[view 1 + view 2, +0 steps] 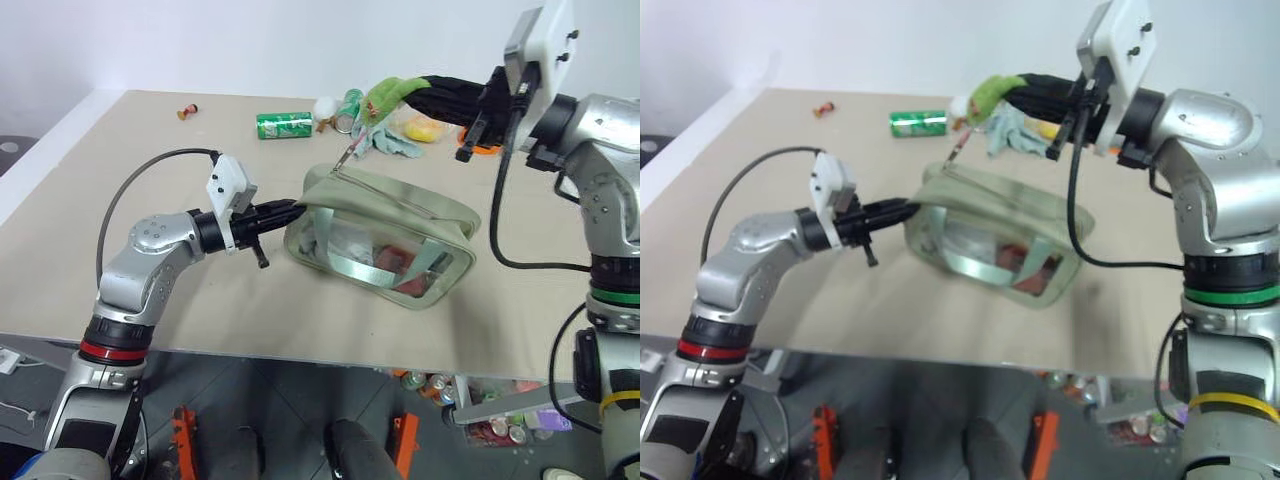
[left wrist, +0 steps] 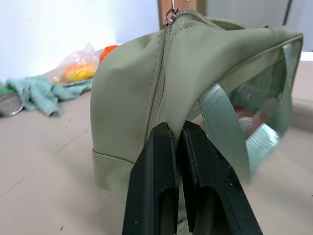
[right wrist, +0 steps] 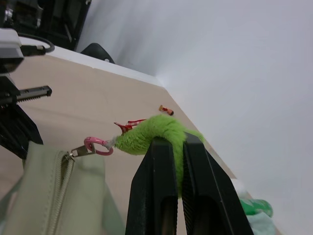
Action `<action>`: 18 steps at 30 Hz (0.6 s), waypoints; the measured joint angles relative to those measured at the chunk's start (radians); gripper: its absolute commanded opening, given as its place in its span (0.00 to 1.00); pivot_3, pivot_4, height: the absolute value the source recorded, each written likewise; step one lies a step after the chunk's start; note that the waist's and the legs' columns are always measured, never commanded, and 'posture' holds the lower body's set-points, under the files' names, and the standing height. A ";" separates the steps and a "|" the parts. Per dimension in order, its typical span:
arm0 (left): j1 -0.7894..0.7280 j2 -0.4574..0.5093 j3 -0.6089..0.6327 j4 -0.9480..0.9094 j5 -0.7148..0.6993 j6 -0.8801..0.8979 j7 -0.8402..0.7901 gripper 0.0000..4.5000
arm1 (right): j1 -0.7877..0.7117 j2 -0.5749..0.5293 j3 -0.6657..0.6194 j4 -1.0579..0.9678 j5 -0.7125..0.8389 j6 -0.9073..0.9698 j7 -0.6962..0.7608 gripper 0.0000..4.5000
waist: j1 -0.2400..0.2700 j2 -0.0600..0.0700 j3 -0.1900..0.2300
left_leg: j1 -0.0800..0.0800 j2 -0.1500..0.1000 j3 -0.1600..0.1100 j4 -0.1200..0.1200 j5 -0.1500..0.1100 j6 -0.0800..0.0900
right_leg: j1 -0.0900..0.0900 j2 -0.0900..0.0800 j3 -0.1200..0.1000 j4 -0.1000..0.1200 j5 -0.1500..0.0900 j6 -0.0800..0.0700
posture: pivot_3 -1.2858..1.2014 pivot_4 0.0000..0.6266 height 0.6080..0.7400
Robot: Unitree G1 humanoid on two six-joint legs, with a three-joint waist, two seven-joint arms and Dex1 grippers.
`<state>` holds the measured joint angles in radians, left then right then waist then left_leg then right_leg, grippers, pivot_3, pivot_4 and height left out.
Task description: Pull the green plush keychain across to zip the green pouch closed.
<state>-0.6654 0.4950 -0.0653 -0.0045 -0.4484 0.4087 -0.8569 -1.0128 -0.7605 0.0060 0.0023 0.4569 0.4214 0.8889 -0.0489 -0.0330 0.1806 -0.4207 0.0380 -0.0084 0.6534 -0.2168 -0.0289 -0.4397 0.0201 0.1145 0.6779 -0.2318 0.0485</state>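
Note:
The green pouch (image 1: 385,225) lies on the table (image 1: 150,180), clear side toward me. My left gripper (image 1: 298,208) is shut on the fabric at its left end, with both fingers (image 2: 156,161) pinching the cloth beside a webbing handle (image 2: 222,122). My right gripper (image 1: 1018,90) hangs above the pouch's far left corner, shut on the green plush keychain (image 3: 151,133). A pink clip (image 3: 95,146) joins the plush to the zipper pull (image 3: 78,151), which stands at the pouch's left end. In the right wrist view, the zipper teeth beside the pull look meshed.
Behind the pouch lie a green soda can (image 1: 284,124), a second green can (image 1: 348,110), a grey-green cloth (image 1: 398,142) and a plastic bag with something yellow (image 1: 425,128). A small red item (image 1: 187,110) sits far left. The table's front edge runs close below the pouch.

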 measured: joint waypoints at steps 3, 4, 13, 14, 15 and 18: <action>-0.012 -0.015 -0.006 0.035 0.016 0.001 0.025 0.00 | 0.002 0.039 0.015 -0.004 -0.019 0.005 -0.029 0.00 | 0.001 0.000 0.000 | -0.002 -0.002 0.000 0.000 0.000 0.000 | 0.000 -0.002 0.000 0.000 0.001 -0.002 | 0.52 0.24 1.00; -0.014 -0.017 -0.007 0.036 0.017 0.002 0.028 0.00 | 0.005 0.039 0.015 -0.007 -0.024 0.003 -0.033 0.00 | 0.001 0.000 0.000 | -0.002 -0.002 0.000 0.000 0.000 0.000 | 0.000 -0.003 0.000 0.000 0.001 -0.002 | 0.52 0.24 1.00; -0.021 -0.015 -0.008 0.051 0.020 0.025 0.051 0.00 | 0.166 -0.018 -0.064 -0.018 -0.062 -0.056 -0.059 0.00 | 0.001 0.000 0.000 | -0.001 -0.005 -0.001 0.001 0.000 0.001 | 0.001 -0.005 -0.001 0.000 0.001 -0.001 | 0.52 0.24 1.00; -0.021 -0.007 -0.006 0.053 0.022 0.025 0.051 0.00 | 0.182 -0.034 -0.094 -0.015 -0.067 -0.061 -0.070 0.00 | 0.001 0.000 0.000 | -0.001 -0.005 -0.001 0.001 0.000 0.001 | 0.001 -0.005 -0.001 0.000 0.001 -0.001 | 0.52 0.24 1.00; -0.021 0.000 0.001 0.054 0.026 0.025 0.051 0.00 | 0.184 -0.050 -0.127 -0.008 -0.071 -0.063 -0.087 0.00 | 0.000 0.001 0.000 | -0.001 -0.005 -0.001 0.001 0.000 0.001 | 0.001 -0.005 -0.001 0.000 0.001 -0.001 | 0.52 0.24 1.00; -0.021 0.003 0.014 0.067 0.035 0.028 0.056 0.00 | 0.184 -0.089 -0.193 0.005 -0.086 -0.084 -0.112 0.00 | -0.001 0.002 0.000 | 0.002 -0.005 -0.001 0.001 0.000 0.001 | 0.003 -0.004 -0.001 0.000 0.001 -0.001 | 0.52 0.24 1.00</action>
<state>-0.6860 0.4983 -0.0509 0.0630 -0.4136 0.4367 -0.8012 -0.8290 -0.8493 -0.1872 0.0070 0.3708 0.3372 0.7773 -0.0504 -0.0313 0.1802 -0.4183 0.0331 -0.0093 0.6542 -0.2164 -0.0281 -0.4367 0.0159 0.1137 0.6783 -0.2313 0.0477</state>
